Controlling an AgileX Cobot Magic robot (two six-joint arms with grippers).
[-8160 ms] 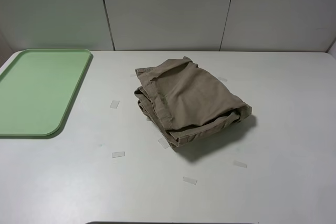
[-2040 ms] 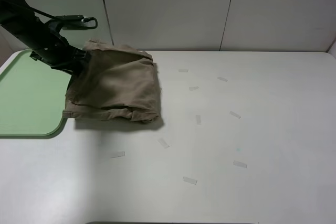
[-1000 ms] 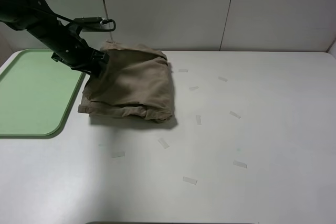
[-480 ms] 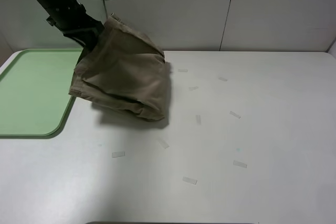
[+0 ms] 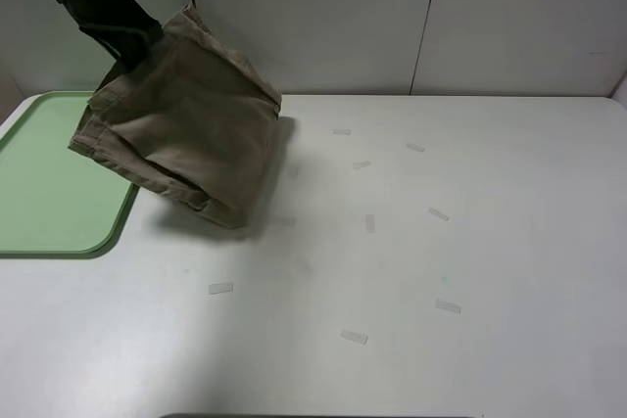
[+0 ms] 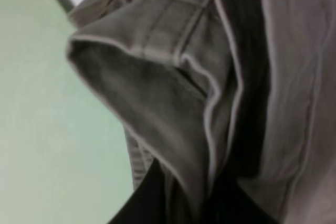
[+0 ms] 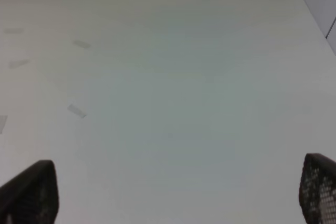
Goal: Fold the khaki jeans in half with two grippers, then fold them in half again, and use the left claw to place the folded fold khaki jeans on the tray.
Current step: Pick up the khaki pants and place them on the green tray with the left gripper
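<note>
The folded khaki jeans (image 5: 181, 129) hang in the air from my left claw (image 5: 132, 41), which is shut on their upper edge. The bundle droops over the right edge of the pale-green tray (image 5: 49, 178) and the white table beside it. In the left wrist view the khaki folds (image 6: 210, 87) fill the frame, with green tray (image 6: 42, 119) below them. My right gripper (image 7: 173, 192) is open and empty, its fingertips (image 7: 31, 190) spread wide over bare table; it is out of the exterior high view.
Several small clear tape strips (image 5: 354, 337) lie scattered on the white table (image 5: 470, 242). A pale panelled wall (image 5: 323, 17) stands behind the table's far edge.
My left claw has lifted the folded jeans off the table and swung them up and left, so they now hang partly over the tray's right edge.
</note>
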